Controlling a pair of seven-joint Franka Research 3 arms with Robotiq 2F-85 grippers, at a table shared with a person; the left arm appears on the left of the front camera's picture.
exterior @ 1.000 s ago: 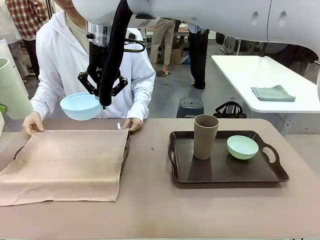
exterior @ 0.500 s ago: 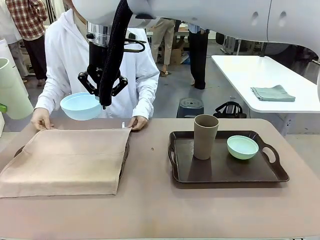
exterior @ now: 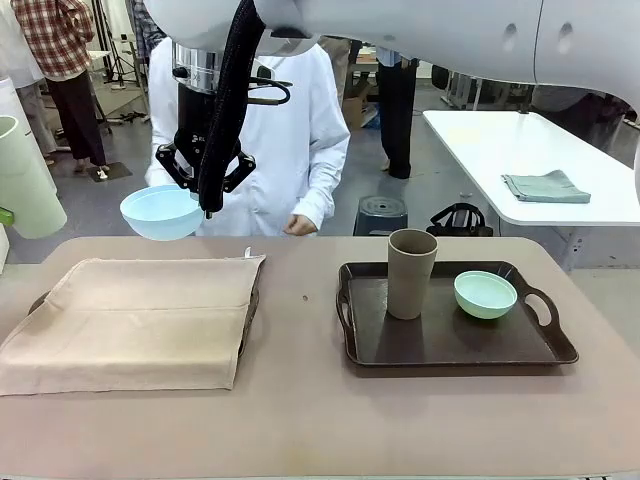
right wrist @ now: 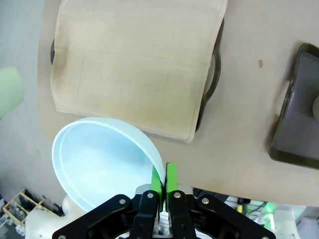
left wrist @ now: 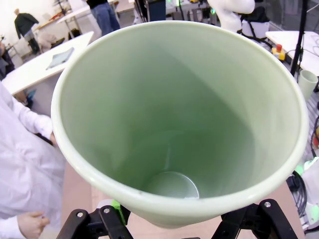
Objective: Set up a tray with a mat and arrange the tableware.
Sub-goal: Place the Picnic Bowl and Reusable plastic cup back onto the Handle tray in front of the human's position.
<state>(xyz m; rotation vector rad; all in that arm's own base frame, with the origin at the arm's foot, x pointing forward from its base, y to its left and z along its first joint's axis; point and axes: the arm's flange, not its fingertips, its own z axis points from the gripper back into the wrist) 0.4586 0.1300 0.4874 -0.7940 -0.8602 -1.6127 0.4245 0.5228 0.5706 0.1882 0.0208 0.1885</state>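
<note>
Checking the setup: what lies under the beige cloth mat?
A dark tray: only its handles and right rim peek out from the beige cloth mat; its floor is covered.

Robot lab with white worktables

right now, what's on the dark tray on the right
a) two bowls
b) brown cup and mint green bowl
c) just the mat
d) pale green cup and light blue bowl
b: the brown cup and the mint green bowl stand apart on the dark tray.
</note>
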